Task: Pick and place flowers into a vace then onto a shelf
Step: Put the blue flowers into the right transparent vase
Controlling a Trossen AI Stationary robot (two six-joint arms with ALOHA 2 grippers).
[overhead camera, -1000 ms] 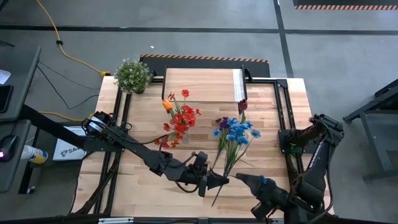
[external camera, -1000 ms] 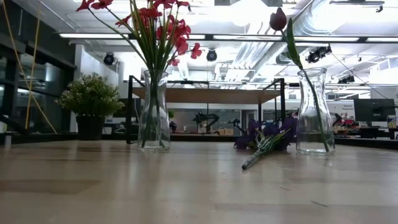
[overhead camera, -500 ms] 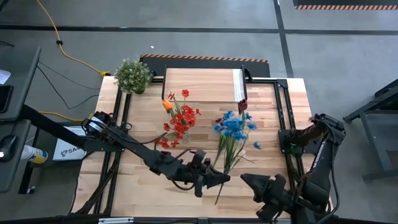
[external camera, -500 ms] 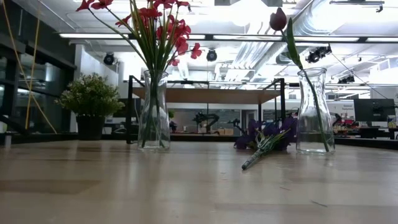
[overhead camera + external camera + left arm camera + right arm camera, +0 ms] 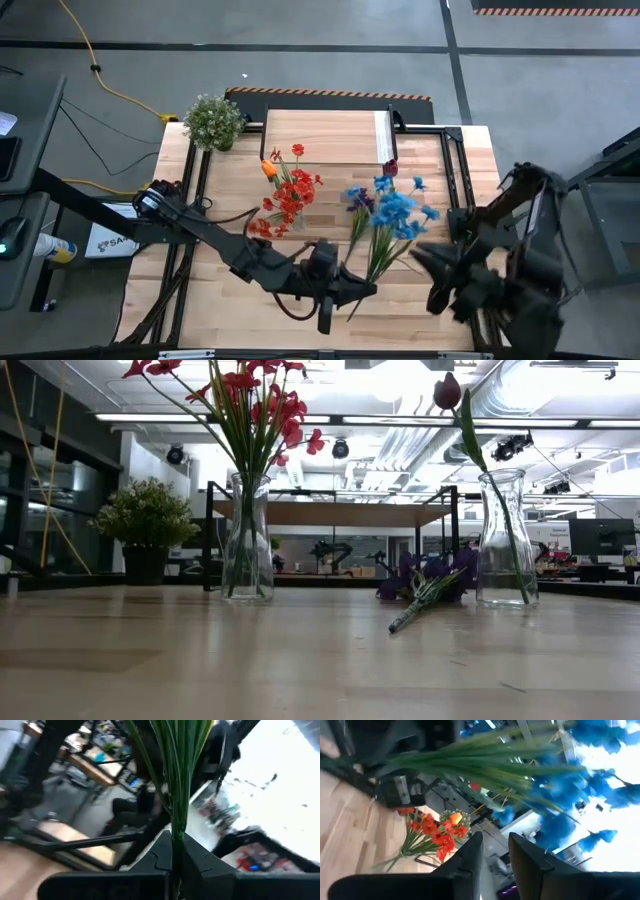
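My left gripper (image 5: 362, 290) is near the table's front middle, shut on the green stems of a blue flower bunch (image 5: 395, 212). The bunch's heads reach toward the far right. My right gripper (image 5: 420, 256) hovers at the front right beside that bunch, its fingers (image 5: 470, 850) parted with nothing between them. Red flowers with an orange tulip (image 5: 288, 190) stand in a glass vase (image 5: 247, 540). A dark red rosebud (image 5: 447, 390) stands in a second vase (image 5: 503, 540). A purple bunch (image 5: 425, 588) lies on the table. The shelf (image 5: 325, 135) is at the far edge. My left gripper pinches the blue bunch's green stems (image 5: 176, 827) between its two fingers, near their lower ends. The fingers lie level and point toward the table's right. The stems rise out beyond the fingertips and fan out toward the flower heads.
A bushy potted plant (image 5: 213, 120) stands at the far left corner. The shelf has a white strip (image 5: 382, 135) at its right end. Black frame rails (image 5: 195, 190) run along both sides of the table. Bare wood lies at the near left.
Both grippers have risen and rolled. My left gripper has lifted the blue bunch, whose heads have swung toward the table's right edge. My right gripper has drawn away toward the right and far side, off the stems' lower ends.
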